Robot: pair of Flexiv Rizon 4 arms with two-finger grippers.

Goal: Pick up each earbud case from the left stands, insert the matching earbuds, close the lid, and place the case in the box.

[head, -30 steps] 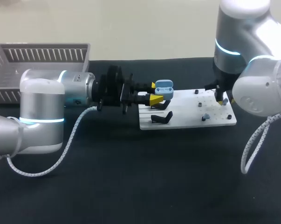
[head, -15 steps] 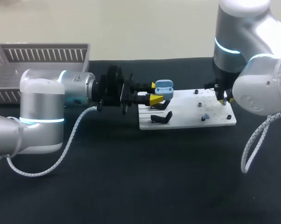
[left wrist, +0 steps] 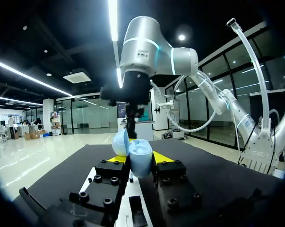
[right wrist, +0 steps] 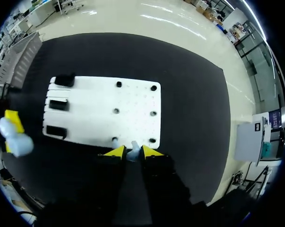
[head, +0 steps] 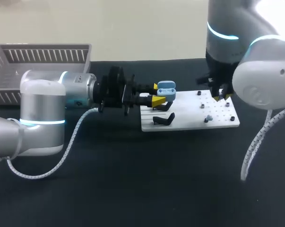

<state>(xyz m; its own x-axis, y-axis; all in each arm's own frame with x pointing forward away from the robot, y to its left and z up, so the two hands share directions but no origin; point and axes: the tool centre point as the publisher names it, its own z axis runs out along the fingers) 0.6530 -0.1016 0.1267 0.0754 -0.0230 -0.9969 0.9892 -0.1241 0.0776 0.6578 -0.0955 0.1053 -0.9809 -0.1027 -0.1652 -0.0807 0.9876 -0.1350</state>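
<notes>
Holding steady, left gripper (head: 157,93) clamped on open earbud case (left wrist: 141,160), right gripper (right wrist: 131,151) pinching earbud (right wrist: 133,147): align squarely above matching socket before lowering.

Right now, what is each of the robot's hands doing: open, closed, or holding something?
Left hand: closed, holding the blue earbud case.
Right hand: closed, holding a small earbud.

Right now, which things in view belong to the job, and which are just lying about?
Job: blue earbud case in left hand; earbud in right hand; second earbud on white board; black stands; grey box.
Idle: board pegs; black table.
</notes>
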